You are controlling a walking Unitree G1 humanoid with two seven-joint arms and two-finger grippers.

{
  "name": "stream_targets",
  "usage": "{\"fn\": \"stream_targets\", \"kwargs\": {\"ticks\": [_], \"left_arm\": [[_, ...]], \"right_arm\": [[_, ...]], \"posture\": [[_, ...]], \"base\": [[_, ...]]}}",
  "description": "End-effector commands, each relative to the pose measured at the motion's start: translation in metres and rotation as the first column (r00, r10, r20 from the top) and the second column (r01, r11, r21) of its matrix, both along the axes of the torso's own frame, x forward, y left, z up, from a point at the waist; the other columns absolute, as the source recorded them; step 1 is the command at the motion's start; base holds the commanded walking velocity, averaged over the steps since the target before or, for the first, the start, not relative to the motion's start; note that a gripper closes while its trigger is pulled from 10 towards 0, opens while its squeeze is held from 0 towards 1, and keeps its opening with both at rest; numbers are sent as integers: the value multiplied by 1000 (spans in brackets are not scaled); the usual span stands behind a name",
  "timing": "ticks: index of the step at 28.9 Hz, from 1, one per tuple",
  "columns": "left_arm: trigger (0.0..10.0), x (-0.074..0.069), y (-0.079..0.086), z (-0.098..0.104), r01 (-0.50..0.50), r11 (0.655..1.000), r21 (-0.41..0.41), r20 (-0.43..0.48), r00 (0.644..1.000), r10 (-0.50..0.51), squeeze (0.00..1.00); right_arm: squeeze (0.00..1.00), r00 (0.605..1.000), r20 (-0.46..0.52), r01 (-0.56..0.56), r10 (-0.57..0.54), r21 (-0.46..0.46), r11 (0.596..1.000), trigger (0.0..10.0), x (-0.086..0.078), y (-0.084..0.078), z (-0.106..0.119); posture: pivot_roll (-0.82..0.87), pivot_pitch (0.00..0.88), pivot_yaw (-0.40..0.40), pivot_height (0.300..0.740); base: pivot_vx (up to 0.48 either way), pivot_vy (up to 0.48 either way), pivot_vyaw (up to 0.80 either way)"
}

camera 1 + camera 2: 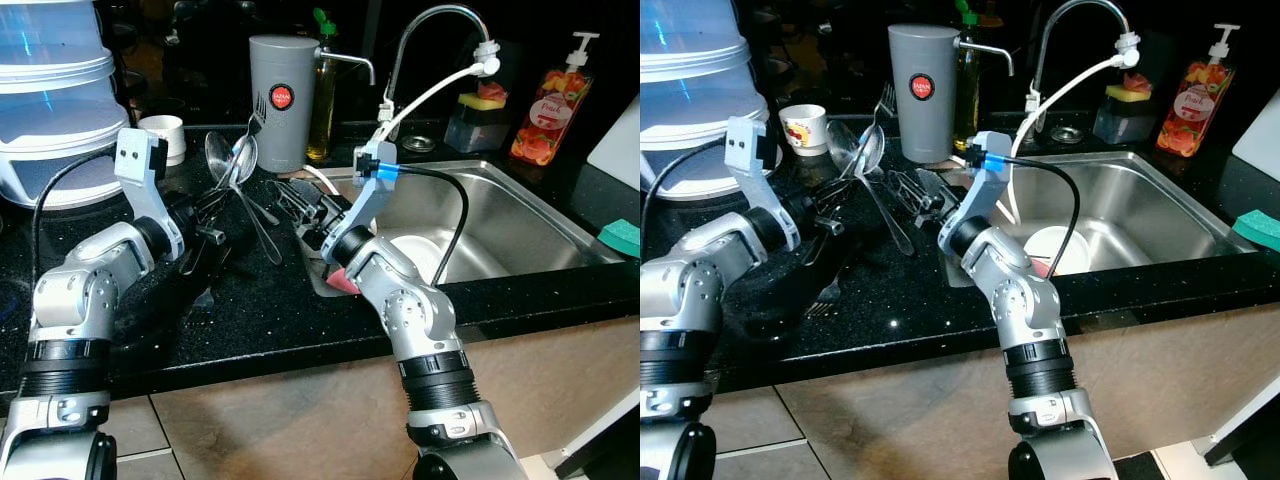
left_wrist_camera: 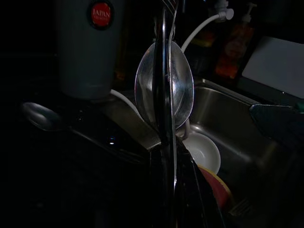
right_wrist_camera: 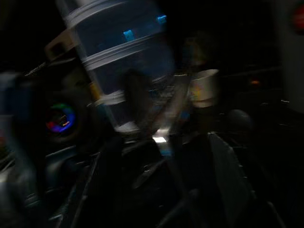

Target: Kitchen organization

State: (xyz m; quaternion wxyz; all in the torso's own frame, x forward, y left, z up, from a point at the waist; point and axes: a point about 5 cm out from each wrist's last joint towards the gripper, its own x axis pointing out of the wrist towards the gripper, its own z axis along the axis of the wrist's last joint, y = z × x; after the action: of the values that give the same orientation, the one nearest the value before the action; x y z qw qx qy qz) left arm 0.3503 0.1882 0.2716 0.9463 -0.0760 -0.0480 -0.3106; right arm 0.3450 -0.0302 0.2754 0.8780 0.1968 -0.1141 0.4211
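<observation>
Left wrist view shows the work most plainly: the left tool (image 1: 225, 190) is clenched on a large spoon (image 2: 165, 90), whose bowl shows its broad face behind an edge-on fork held with it, lifted off the desk (image 1: 270, 310) in front of the grey water filter (image 1: 281, 103). In the left eye view that spoon sits just left of the filter and below its rim.

More remains to be done than has been done. Another spoon is also held up in the left tool. The fork at the filter's left edge is part of the same held bunch, so no sorting looks finished yet.

The right tool (image 1: 318, 215) is in the air over the counter by the sink; its fingers are in plain view but the right wrist view is blurred, so I cannot tell whether it is grasping anything. In the sink, right of the filter, sit a white bowl (image 1: 420, 255) and something red (image 2: 216, 183).
</observation>
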Motion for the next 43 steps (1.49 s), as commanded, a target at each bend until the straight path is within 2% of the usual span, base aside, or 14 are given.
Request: {"fn": "stream_targets", "kwargs": {"ticks": [1, 2, 3, 4, 5, 6, 7, 11, 17, 25, 40, 41, 42, 43], "left_arm": [[0, -2, 0, 4, 3, 1000, -25, 26, 1000, -2, 0], [0, -2, 0, 5, 2, 1000, -26, 26, 1000, -1, 0], [0, -2, 0, 5, 2, 1000, -28, 26, 1000, -1, 0], [0, -2, 0, 5, 2, 1000, -28, 26, 1000, -1, 0], [0, -2, 0, 7, 3, 1000, -30, 28, 1000, -2, 0], [0, -2, 0, 7, 7, 1000, -30, 30, 1000, -6, 0], [0, -1, 0, 9, 12, 1000, -24, 34, 999, -11, 0], [0, 0, 3, 10, 7, 1000, -9, 35, 999, -7, 0], [0, 1, 6, 13, 8, 1000, -2, 42, 999, -8, 0], [0, -2, 0, 17, 39, 999, 13, 52, 998, -40, 0], [0, -7, -13, 23, 111, 994, 23, 56, 992, -112, 0], [0, -7, -12, 23, 108, 994, 26, 55, 992, -109, 0], [0, -7, -12, 23, 108, 994, 26, 55, 992, -109, 0], [0, -7, -11, 23, 106, 994, 28, 54, 993, -107, 0]], "right_arm": [[1000, 996, 43, -80, 83, -57, 995, 10000, -10, 9, 0], [1000, 993, 57, -102, 106, -84, 991, 10000, -13, 12, -1], [1000, 986, 91, -121, 138, -170, 978, 10000, -17, 16, -5], [1000, 986, 91, -121, 138, -170, 978, 10000, -17, 16, -5], [1000, 979, 129, -119, 159, -273, 955, 10000, -19, 18, -11], [1000, 977, 151, -97, 152, -322, 942, 10000, -18, 18, -16], [0, 976, 176, -61, 132, -361, 931, 10000, -16, 17, -19], [0, 969, 221, -14, 114, -407, 913, 10000, -15, 12, -22], [0, 967, 232, 4, 104, -423, 906, 10000, -14, 8, -23], [0, 967, 247, 61, 68, -476, 877, 10000, -10, 9, -35], [0, 982, 175, 135, -65, -430, 893, 10000, 6, 7, -50], [0, 983, 171, 139, -73, -419, 898, 824, 7, 7, -49], [0, 983, 171, 139, -73, -419, 898, 824, 7, 7, -49], [0, 983, 166, 141, -79, -408, 902, 0, 8, 6, -49]], "posture": [[64, 22, -12, 740], [64, 22, -12, 740], [63, 17, -11, 740], [63, 17, -11, 740], [63, 17, -11, 740], [64, 19, -12, 740], [66, 22, -14, 740], [66, 29, -13, 740], [66, 31, -14, 740], [65, 36, -13, 740], [72, 39, -16, 740], [72, 39, -16, 740], [72, 39, -16, 740], [71, 38, -15, 740]], "base": [[0, 0, 0], [0, 0, 0], [0, 0, 0], [0, 0, 0], [0, 0, 0], [0, 0, 0], [0, 0, 0], [0, 0, 0], [0, 0, 0], [0, 0, 0], [0, 0, 0], [0, 0, 0], [0, 0, 0], [0, 0, 0]]}}
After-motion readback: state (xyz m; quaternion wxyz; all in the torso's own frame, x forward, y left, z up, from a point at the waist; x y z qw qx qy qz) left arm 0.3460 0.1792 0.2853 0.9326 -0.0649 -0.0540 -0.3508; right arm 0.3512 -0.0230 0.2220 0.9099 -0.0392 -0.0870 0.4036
